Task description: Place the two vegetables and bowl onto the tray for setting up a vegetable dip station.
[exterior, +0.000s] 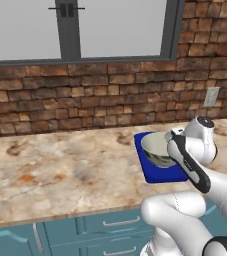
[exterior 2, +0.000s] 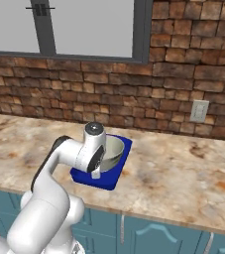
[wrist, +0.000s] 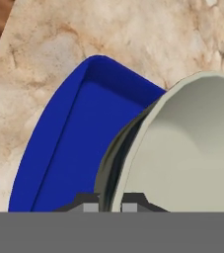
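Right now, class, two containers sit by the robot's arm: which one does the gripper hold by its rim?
The pale bowl: the gripper is closed on its rim, over the blue tray, which lies flat on the counter, ungripped.

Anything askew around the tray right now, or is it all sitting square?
The bowl is tilted, not flat: the gripper is shut on its rim, holding it over the blue tray. The tray lies flat on the counter. Nothing spilled or damaged.
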You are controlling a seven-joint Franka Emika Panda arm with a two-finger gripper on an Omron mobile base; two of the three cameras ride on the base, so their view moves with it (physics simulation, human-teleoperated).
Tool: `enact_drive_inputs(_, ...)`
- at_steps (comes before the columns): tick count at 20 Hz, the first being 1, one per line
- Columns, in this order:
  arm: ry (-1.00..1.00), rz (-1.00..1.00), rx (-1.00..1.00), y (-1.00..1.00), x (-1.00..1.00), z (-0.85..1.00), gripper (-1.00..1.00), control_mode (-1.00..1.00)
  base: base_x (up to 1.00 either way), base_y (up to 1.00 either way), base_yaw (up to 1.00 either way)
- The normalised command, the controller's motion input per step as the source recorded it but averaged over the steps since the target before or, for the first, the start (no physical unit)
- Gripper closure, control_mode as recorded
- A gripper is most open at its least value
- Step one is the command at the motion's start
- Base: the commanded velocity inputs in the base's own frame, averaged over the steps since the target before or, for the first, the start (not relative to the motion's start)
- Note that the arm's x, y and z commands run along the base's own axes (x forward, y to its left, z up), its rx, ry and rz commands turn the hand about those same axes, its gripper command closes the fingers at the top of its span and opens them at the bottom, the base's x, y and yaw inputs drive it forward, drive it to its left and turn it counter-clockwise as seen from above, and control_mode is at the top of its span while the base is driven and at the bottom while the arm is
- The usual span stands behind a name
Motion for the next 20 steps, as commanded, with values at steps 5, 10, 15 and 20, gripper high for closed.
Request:
enact_drive_inputs(5, 0.0, 0.0, 0.0, 0.0, 0.08, -0.16, 1.0, -1.0, 0.0, 0.0, 0.0)
enact_drive_inputs(10, 0.0, 0.0, 0.0, 0.0, 0.02, -0.2, 1.0, -1.0, 0.0, 0.0, 0.0)
enact_drive_inputs(15, 0.0, 0.0, 0.01, 0.0, 0.01, -0.16, 1.0, -1.0, 0.0, 0.0, 0.0)
enact_drive_inputs(20, 0.02, 0.01, 0.01, 0.0, 0.0, -0.02, 1.0, -1.0, 0.0, 0.0, 0.0)
